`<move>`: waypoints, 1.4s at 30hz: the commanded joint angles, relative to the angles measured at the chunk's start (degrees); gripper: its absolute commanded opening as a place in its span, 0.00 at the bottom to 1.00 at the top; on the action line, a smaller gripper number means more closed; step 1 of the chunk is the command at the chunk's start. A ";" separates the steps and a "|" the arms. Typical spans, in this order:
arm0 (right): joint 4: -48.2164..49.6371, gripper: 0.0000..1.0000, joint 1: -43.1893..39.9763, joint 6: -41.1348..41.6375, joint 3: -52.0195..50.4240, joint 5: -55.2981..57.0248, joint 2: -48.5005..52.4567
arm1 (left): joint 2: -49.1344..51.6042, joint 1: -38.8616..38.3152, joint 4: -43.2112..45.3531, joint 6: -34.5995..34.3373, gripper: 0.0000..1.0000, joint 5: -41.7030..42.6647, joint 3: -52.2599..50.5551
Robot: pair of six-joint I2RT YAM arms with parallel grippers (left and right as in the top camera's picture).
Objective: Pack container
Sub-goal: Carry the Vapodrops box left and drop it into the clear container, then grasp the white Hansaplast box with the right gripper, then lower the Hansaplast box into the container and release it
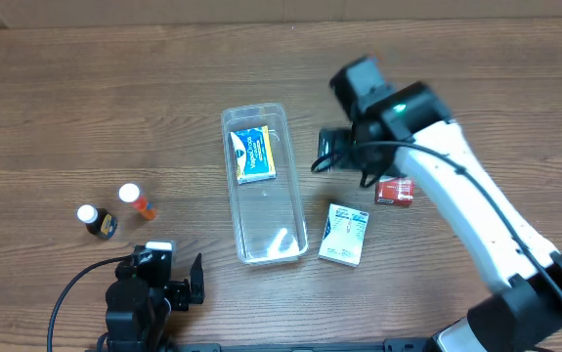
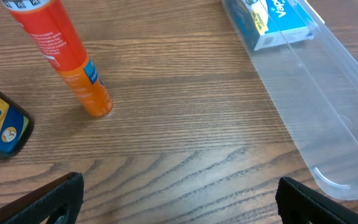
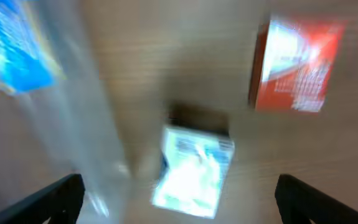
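The clear plastic container (image 1: 266,235) lies lengthwise in the middle of the table with a blue and white box (image 1: 254,154) in its far end. It also shows in the left wrist view (image 2: 328,124), with the box (image 2: 272,22). A white and blue box (image 1: 344,235) lies right of the container and a red box (image 1: 394,192) beyond it. In the blurred right wrist view the white box (image 3: 194,168) and red box (image 3: 297,65) lie below. My right gripper (image 1: 324,154) is open and empty above the table. My left gripper (image 1: 188,284) is open and empty near the front edge.
An orange tube with a white cap (image 1: 136,201) and a small dark bottle with a white cap (image 1: 96,221) stand at the left. They also show in the left wrist view, the tube (image 2: 63,53) and the bottle (image 2: 1,127).
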 commanded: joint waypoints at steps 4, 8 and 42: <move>14.82 1.00 0.50 2.69 -23.23 -10.49 1.20 | -0.42 0.24 0.13 -0.35 1.00 0.00 -0.17; 18.99 1.00 0.52 3.74 -28.04 -12.68 1.42 | -0.42 0.24 0.13 -0.35 1.00 0.00 -0.17; 13.27 0.77 16.20 -1.01 9.25 -5.03 10.82 | -0.42 0.24 0.13 -0.35 1.00 0.00 -0.17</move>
